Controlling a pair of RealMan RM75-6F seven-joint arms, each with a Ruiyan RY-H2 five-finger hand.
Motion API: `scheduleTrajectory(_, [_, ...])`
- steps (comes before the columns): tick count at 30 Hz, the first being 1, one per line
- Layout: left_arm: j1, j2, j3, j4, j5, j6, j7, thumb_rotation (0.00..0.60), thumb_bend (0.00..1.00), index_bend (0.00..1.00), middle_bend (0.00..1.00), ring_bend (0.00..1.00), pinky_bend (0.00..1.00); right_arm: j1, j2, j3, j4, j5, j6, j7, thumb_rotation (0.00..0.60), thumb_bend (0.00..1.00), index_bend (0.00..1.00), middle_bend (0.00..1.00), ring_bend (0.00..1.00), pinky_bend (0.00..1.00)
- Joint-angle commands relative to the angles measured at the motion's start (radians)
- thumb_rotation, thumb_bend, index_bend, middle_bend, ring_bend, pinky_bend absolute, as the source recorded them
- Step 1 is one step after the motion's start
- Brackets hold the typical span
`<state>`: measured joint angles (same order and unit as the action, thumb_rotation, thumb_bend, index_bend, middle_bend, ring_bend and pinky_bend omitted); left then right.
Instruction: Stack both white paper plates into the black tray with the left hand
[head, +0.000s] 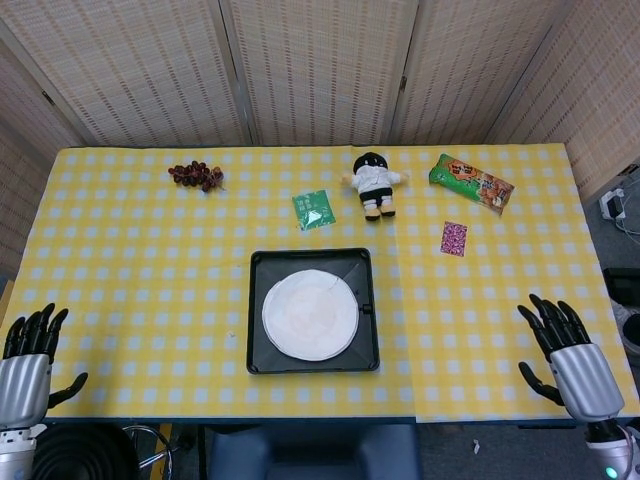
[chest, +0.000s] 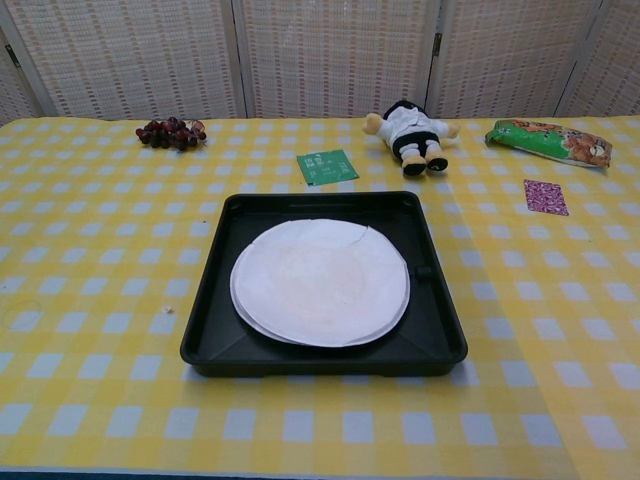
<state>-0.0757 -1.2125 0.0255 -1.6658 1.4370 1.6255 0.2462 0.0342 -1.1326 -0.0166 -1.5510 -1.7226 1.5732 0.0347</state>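
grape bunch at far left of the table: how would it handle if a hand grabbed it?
The grape bunch looks like loose round berries on thin stems, so it would probably sag and shift rather than lift rigidly. Berries look smooth, likely slippery, and could detach and roll on the flat tablecloth.

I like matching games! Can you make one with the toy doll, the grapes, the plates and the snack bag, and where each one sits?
Things:
1. plush doll
2. grapes
3. white paper plates
4. green snack bag

Places:
A. inside the black tray
B. far right part of the table
C. far left part of the table
D. far middle, beside the small green packet

Pairs: 1-D, 2-C, 3-A, 4-B
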Motion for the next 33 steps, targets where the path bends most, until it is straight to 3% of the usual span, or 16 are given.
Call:
scheduleTrajectory(1, [0.011,0.001,-0.002,-0.010,0.040,0.025,0.016,0.600,0.21,0.03,0.02,0.00,0.00,-0.003,0.003,-0.003,-0.002,-0.005,0.010,0.000,0.600,0.37,0.00,0.00,0.00,0.00])
scheduleTrajectory(23, [0.031,0.007,-0.019,-0.027,0.069,-0.012,0.030,0.600,0.21,0.03,0.02,0.00,0.00,0.010,0.006,-0.007,-0.006,0.014,-0.013,-0.005,0.600,0.37,0.00,0.00,0.00,0.00])
scheduleTrajectory(33, [0.036,0.009,-0.014,-0.037,0.096,-0.027,0.032,0.600,0.21,0.03,0.02,0.00,0.00,-0.004,0.009,-0.010,-0.004,-0.006,0.030,-0.002,0.600,0.37,0.00,0.00,0.00,0.00])
